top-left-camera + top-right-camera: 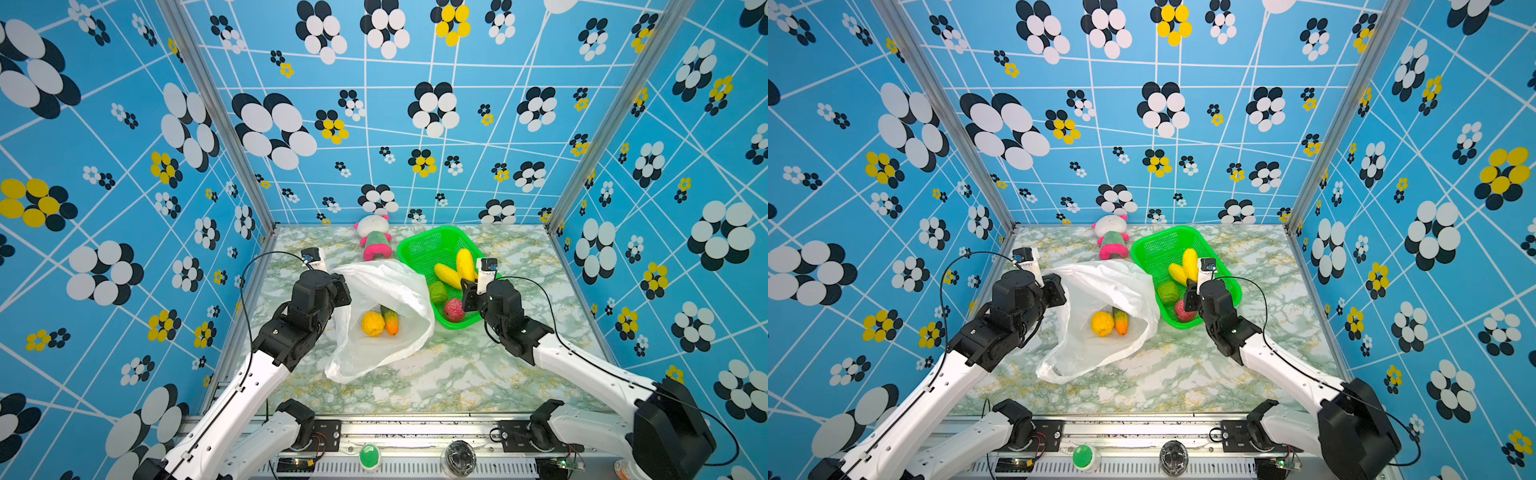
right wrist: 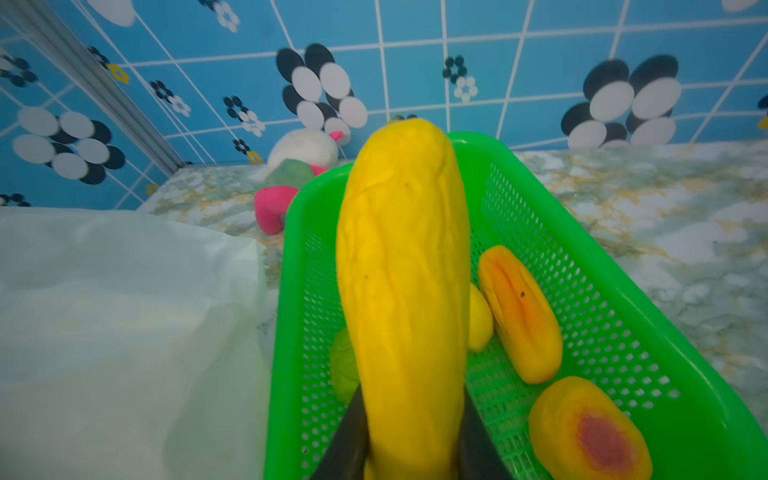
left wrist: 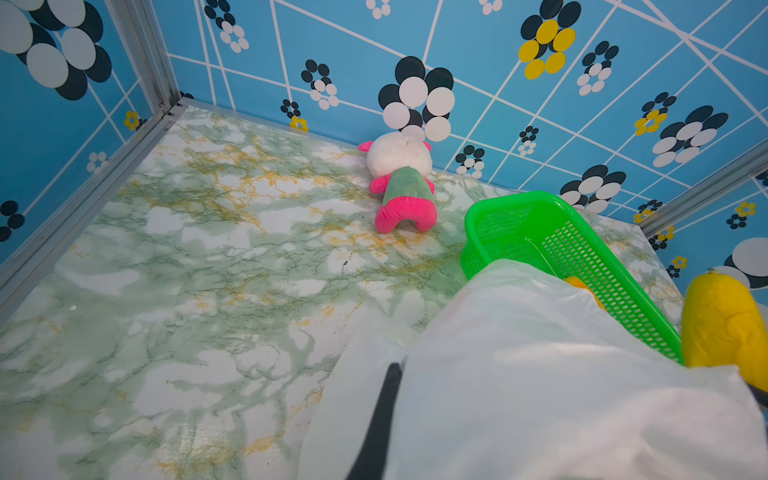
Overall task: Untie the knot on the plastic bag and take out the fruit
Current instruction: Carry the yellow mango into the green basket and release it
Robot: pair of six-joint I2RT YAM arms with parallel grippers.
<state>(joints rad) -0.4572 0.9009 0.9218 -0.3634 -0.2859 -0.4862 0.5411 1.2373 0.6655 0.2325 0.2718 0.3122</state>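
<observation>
Green-and-white marble-patterned tabletop [image 1: 457,374], bearing every entry below. Thin crinkly translucent white plastic bag [image 1: 386,286], lying mid-table between the two arms with its mouth gaping open; inside it a round yellow toy fruit [image 1: 372,323] and an oval green-and-orange toy fruit [image 1: 390,321] are resting side by side. Left gripper [image 1: 341,291], sitting at the bag's far left rim, its fingers [image 3: 382,415] pinching tight on a fold of the film (one dark finger is showing in the left wrist view, plastic draped beside it). Right gripper [image 2: 411,419], hanging over the basket, its fingers [image 2: 351,436] clamping a long wrinkled yellow toy fruit [image 2: 399,270] from both sides and holding it above the basket floor. Bright green plastic mesh basket [image 1: 419,245], standing just right of the bag and holding a round green fruit [image 1: 437,292], a pinkish-red fruit [image 1: 454,309], a yellow oval fruit [image 1: 448,275], an orange-yellow oval fruit [image 2: 519,316] and a yellow fruit with a red blush [image 2: 590,432]. White, pink and green plush doll [image 1: 374,239], lying farthest back, at the foot of the blue flower-patterned wall [image 1: 374,124].
</observation>
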